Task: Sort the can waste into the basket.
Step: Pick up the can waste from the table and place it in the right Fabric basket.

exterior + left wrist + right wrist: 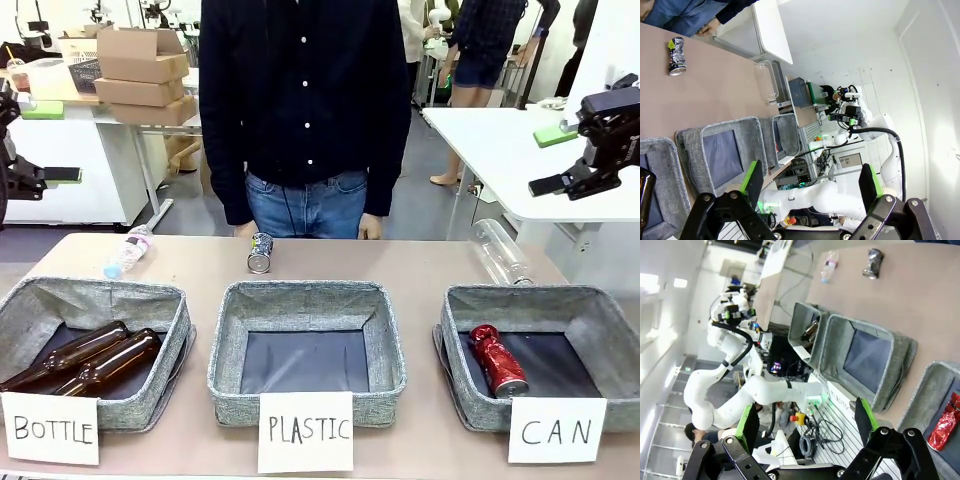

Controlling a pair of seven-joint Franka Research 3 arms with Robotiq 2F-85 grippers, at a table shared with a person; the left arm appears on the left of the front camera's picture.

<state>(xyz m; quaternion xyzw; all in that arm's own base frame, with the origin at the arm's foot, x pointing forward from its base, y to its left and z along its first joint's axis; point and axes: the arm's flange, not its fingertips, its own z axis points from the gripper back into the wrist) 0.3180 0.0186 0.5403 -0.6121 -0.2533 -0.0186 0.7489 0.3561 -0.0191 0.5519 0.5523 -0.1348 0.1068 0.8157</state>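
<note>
Both grippers' green fingers [751,180] stand spread with nothing between them, left gripper [811,172] and right gripper [806,412] raised off the table [420,265]; red can [497,360] lies in the CAN basket [520,293]; silver-grey can [261,252] sits mid far edge; best to straddle its dented body squarely, close gently, and carry it clear of the plastic bottle [497,250].

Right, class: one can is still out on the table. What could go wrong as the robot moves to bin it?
1. The silver-grey can lies on its side close to the person's hand; a reach may roll it or meet the hand.
2. The PLASTIC basket sits nearest it, the CAN basket farther right: a wrong drop is possible.
</note>
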